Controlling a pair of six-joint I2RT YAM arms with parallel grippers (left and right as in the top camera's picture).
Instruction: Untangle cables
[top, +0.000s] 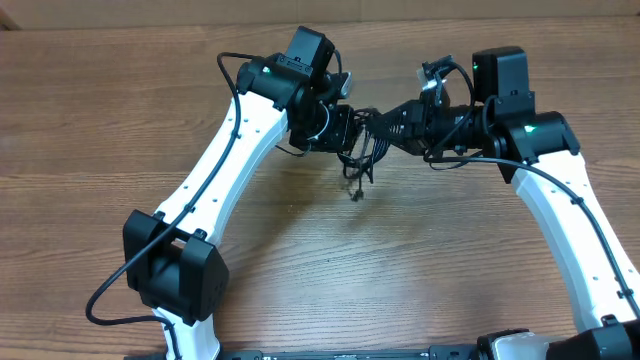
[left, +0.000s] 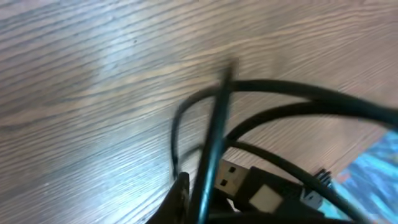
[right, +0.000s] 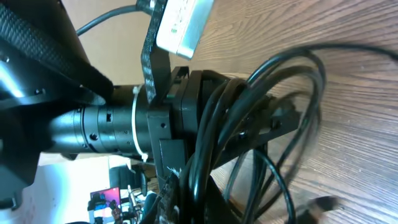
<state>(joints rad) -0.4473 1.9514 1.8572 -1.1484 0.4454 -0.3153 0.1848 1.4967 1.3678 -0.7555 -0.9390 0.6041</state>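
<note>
Two clenched hands, the left hand (top: 345, 128) and right hand (top: 388, 125), are gripping the cables (top: 362, 152) side by side, risking tightened loops if pulled apart.

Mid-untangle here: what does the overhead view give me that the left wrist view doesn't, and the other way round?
Overhead only: both arms, with the left gripper and right gripper meeting at the cables bunched between them, and a loose plug end trailing out of the bundle toward the arm bases.
Left wrist only: a close look at a USB plug with a silver metal shell, and blurred loops crossing beside it.
Both: thin black cables over the wooden table.
</note>
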